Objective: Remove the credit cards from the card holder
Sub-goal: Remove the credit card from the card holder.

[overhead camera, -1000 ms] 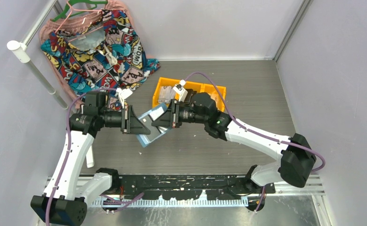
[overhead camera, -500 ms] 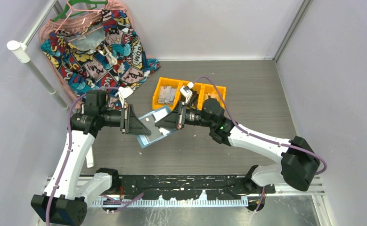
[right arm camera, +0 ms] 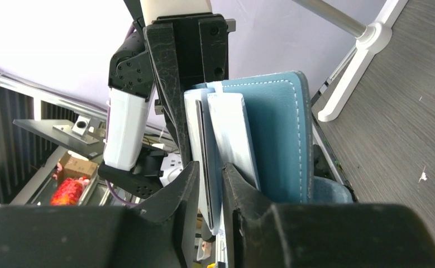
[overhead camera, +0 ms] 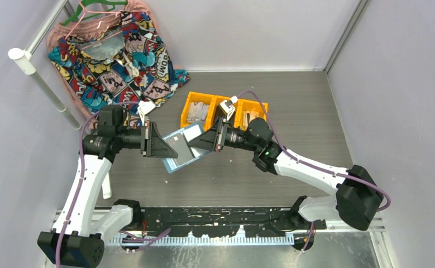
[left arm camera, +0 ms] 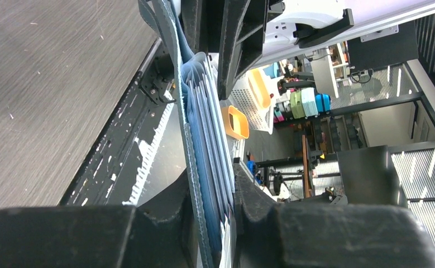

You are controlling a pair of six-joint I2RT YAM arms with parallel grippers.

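The blue card holder hangs in the air between my two arms, above the table. My left gripper is shut on its left side. In the left wrist view the holder stands edge-on between the left gripper's jaws, with several pale cards in it. My right gripper is part open around the holder's right side. In the right wrist view the right gripper is part open around the cards, and the holder's blue cover lies just right of it.
Orange bins with small items stand behind the right gripper. A comic-print shirt on a hanger lies at the back left beside a white post. Pale walls close in the table on three sides.
My right gripper has drawn back to the right, away from the left one. The dark card now shows further out of the holder. The left gripper has hardly moved.
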